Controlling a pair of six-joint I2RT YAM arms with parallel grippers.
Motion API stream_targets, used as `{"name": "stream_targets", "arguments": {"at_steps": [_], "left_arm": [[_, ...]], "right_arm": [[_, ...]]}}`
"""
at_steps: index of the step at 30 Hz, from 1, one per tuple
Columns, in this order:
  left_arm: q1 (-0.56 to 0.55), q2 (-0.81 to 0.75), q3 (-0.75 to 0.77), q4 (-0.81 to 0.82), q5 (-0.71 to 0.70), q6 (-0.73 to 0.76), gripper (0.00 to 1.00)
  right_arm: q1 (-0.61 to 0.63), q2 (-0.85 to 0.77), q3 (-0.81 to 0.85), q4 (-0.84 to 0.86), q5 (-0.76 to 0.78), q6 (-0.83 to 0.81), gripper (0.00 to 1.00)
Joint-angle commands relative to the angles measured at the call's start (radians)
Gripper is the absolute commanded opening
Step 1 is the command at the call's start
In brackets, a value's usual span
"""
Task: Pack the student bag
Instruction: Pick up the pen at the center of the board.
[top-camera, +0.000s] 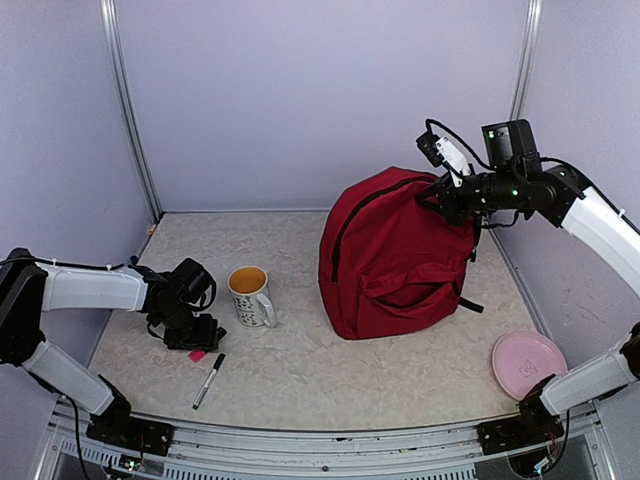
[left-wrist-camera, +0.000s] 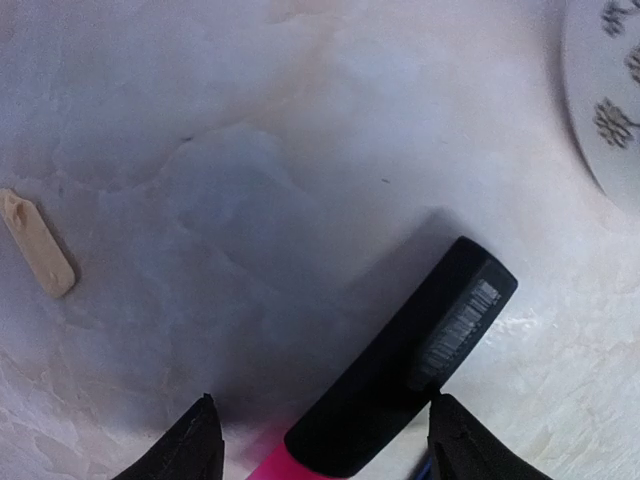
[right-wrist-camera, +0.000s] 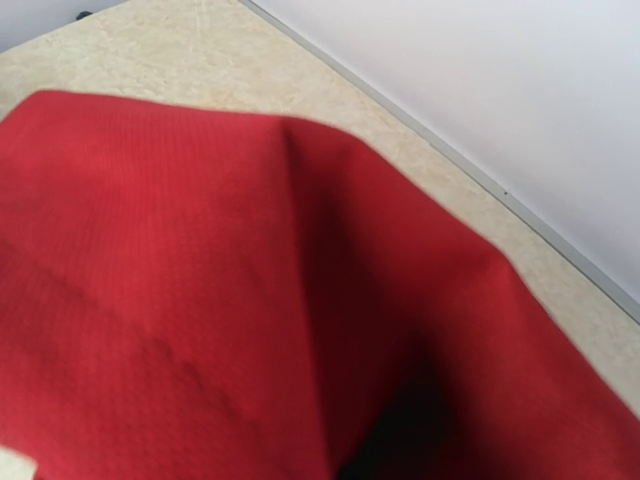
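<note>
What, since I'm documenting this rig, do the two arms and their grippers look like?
Both match: the left arm and right arm have white tubular shells joined by black joints, on black bases. The left gripper and right gripper are black; the left's fingertips taper to points. A thin black cable loops above the right wrist, where small green lights glow.
</note>
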Motion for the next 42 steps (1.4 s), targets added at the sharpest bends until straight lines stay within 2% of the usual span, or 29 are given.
{"name": "stream_targets", "arguments": {"at_steps": [1, 8, 11, 14, 23, 26, 32, 38, 42], "left_arm": [[0.057, 0.047, 0.001, 0.029, 0.120, 0.043, 0.65], [0.059, 0.074, 0.015, 0.007, 0.142, 0.048, 0.60], [0.053, 0.117, 0.028, -0.017, 0.176, 0.066, 0.51], [0.025, 0.126, 0.033, -0.014, 0.195, 0.072, 0.47], [-0.092, 0.210, 0.060, -0.062, 0.134, 0.058, 0.33], [-0.103, 0.214, 0.080, -0.084, 0.108, 0.054, 0.23], [-0.104, 0.176, 0.129, -0.127, 0.047, 0.046, 0.10], [-0.086, 0.036, 0.199, -0.175, -0.059, 0.030, 0.08], [-0.074, -0.087, 0.300, -0.270, -0.209, -0.002, 0.08]], "right_arm": [[0.000, -0.033, 0.001, 0.014, -0.029, -0.003, 0.09], [0.000, -0.050, -0.017, 0.033, -0.037, -0.003, 0.09], [0.000, -0.047, -0.009, 0.033, -0.048, -0.006, 0.09], [0.000, -0.050, -0.007, 0.035, -0.059, -0.008, 0.09], [0.000, -0.041, -0.001, 0.026, -0.056, -0.011, 0.10], [0.000, -0.040, -0.003, 0.021, -0.055, -0.010, 0.10], [0.000, -0.046, -0.009, 0.032, -0.051, -0.008, 0.10], [0.000, -0.038, 0.000, 0.027, -0.050, -0.004, 0.10], [0.000, -0.038, 0.003, 0.029, -0.049, 0.000, 0.10]]}}
